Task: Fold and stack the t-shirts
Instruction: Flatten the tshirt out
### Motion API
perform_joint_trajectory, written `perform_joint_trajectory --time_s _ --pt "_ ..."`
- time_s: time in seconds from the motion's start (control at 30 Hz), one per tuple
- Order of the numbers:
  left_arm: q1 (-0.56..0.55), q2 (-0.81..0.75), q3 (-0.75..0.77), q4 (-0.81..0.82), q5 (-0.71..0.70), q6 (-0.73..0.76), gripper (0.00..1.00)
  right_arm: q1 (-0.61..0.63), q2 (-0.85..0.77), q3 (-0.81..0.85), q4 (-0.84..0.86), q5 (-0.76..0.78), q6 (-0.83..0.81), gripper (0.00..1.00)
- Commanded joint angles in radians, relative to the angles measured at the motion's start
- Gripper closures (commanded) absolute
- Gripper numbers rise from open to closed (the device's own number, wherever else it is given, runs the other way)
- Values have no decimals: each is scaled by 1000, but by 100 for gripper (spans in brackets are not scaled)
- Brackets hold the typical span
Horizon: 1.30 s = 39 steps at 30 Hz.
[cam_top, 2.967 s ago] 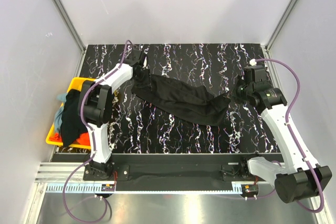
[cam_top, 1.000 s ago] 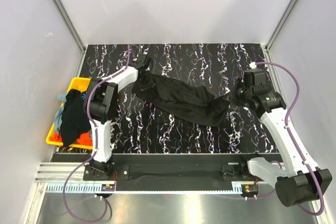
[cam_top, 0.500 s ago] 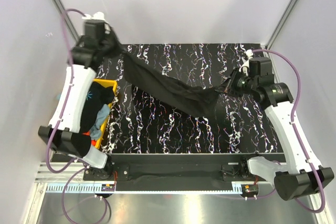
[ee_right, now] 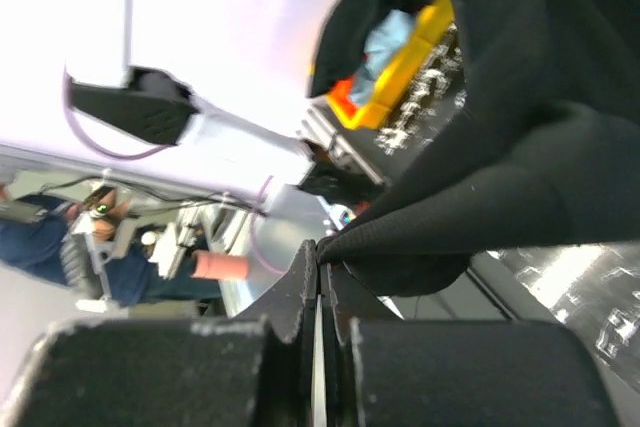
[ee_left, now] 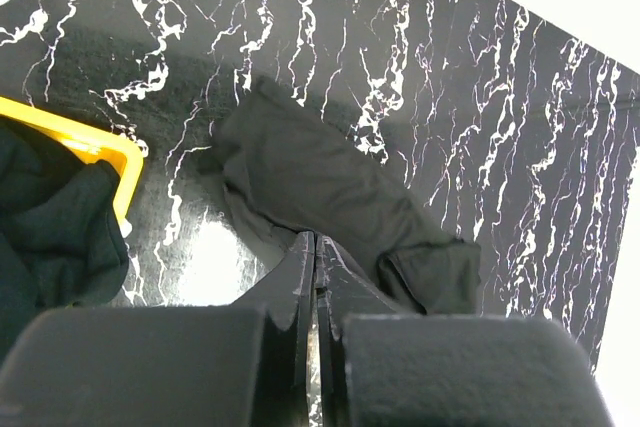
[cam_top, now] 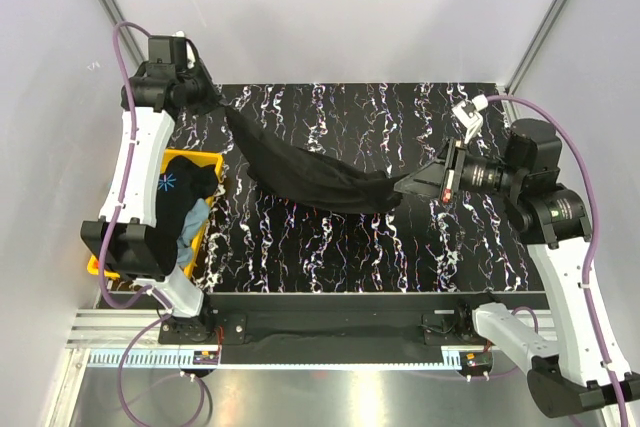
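Now left gripper (cam_top: 218, 105) clamped tight on one end of black t-shirt (cam_top: 310, 175), right gripper (cam_top: 402, 187) pinching opposite end. Both arms risen since second ago. Shirt lifted from desk (cam_top: 330, 247), sagging between them, right of yellow bin (cam_top: 203, 158). In bin, other shirts (cam_top: 160, 202) heaped. Likely spreading before first fold; stacking not begun.

left hand (cam_top: 214, 105) high, far-left, clamped; right hand (cam_top: 402, 185) mid-right, clamped
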Motion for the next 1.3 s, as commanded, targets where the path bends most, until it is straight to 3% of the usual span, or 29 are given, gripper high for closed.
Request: perform_joint_trajectory --time_s 0.0,0.1,0.3,0.43,0.5,0.6,0.67,0.8,0.93,1.1,1.2,1.23,1.27 --pt "28 -24 26 14 25 20 100 0 31 54 96 -98 100 100" --pt "37 -24 -6 15 24 40 100 0 48 66 101 9 180 100" --pt "39 -76 -51 20 99 39 100 -20 76 143 96 456 224 100" --pt "37 -140 -14 113 163 -56 100 -37 142 270 110 922 290 100" --pt "37 -143 10 164 177 -96 100 -60 203 311 128 1017 329 100" --pt "37 -101 92 201 229 -174 100 -158 342 449 156 948 368 100" --pt "37 -62 187 206 277 -220 100 -234 437 573 156 806 401 100" --pt "37 -66 290 207 318 -254 100 -299 461 670 190 649 424 100" --pt "37 -175 123 206 265 -199 100 -373 377 576 349 380 522 100" --pt "31 -374 -179 201 194 -133 100 -407 146 366 425 323 724 100" --pt "-4 -537 -332 195 208 -130 100 -407 -18 194 396 345 789 100" --pt "-18 -579 -362 186 211 -131 100 -407 -52 175 335 356 768 100" --pt "-34 -622 -388 172 193 -134 100 -407 -83 186 152 383 727 100"
